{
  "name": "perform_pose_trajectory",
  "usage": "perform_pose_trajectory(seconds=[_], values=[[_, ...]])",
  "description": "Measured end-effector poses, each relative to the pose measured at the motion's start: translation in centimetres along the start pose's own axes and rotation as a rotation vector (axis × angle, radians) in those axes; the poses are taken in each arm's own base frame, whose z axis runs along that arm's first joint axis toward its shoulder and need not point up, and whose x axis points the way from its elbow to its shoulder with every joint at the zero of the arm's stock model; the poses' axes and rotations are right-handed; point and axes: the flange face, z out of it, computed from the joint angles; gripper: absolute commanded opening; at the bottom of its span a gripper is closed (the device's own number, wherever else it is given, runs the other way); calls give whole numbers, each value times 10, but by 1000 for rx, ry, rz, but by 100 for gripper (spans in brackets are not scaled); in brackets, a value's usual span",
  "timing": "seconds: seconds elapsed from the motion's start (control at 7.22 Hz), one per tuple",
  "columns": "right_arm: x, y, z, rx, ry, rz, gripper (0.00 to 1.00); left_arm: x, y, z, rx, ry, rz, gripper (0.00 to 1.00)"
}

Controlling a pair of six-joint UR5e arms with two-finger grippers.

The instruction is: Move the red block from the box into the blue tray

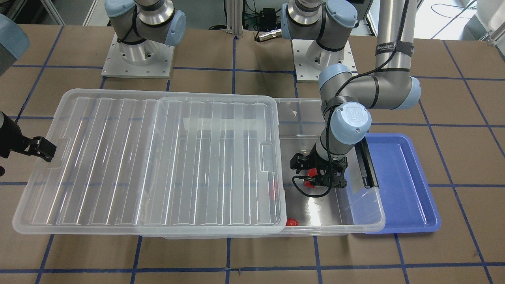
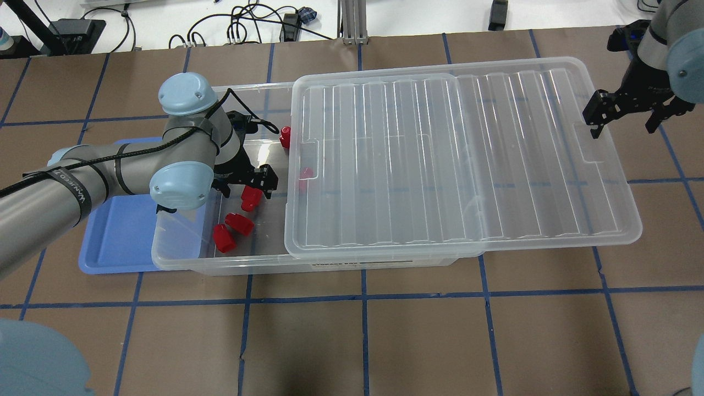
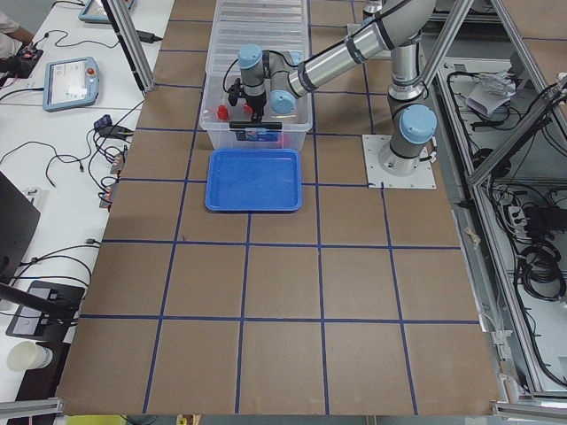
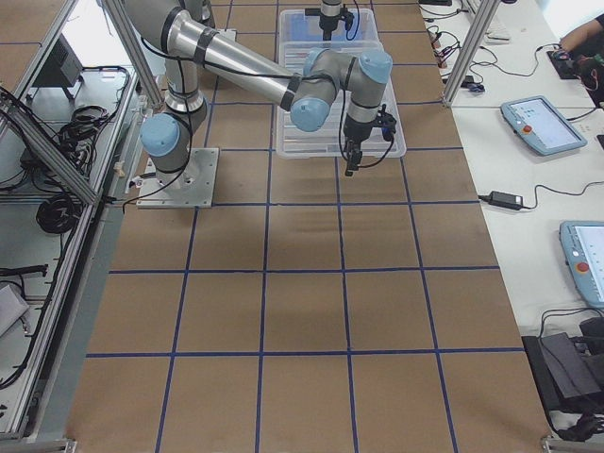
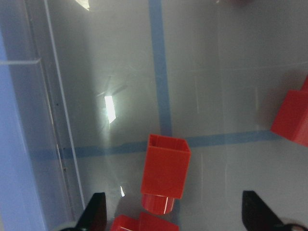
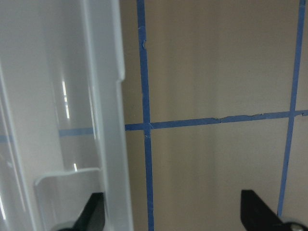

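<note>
Closest in, our L gripper (image 5: 175, 214) hangs w/ jaws spread wide over the red block (image 5: 164, 171), which lies on the box (image 2: 220, 263) floor, ungripped. A few other red blocks (image 2: 239, 223) lie beside it. Just past the box end, the blue tray (image 2: 118, 242) has no block in it. We see the lid (image 2: 440, 165) slid aside. Farthest off, the R gripper (image 2: 623, 127) gapes wide, holding nothing, by the lid's far edge. As we judge it, the grasp, lift, carry & drop are all left to do.
</note>
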Motion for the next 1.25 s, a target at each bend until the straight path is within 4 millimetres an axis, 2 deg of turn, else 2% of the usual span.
perform_pose_trajectory(seconds=[0.14, 0.28, 0.42, 0.55, 0.69, 0.97, 1.25], values=[[1, 0, 0, 1, 1, 1, 100, -1, -3, 4, 15, -2, 2, 100], [1, 0, 0, 2, 1, 3, 100, -1, -5, 8, 19, -3, 5, 93], [1, 0, -3, 6, 0, 4, 100, -2, -5, 12, 16, -5, 5, 73], [1, 1, -11, 17, -1, 5, 100, -2, -5, 14, 13, -5, 5, 28], [2, 1, -27, 31, 0, 6, 100, -2, -6, 15, 14, -4, 7, 11], [4, 3, -67, 22, -23, 13, 100, -2, -7, 13, 20, -7, 11, 10], [2, 17, -105, 7, -47, 23, 100, -4, -12, 0, 44, -9, 7, 10]])
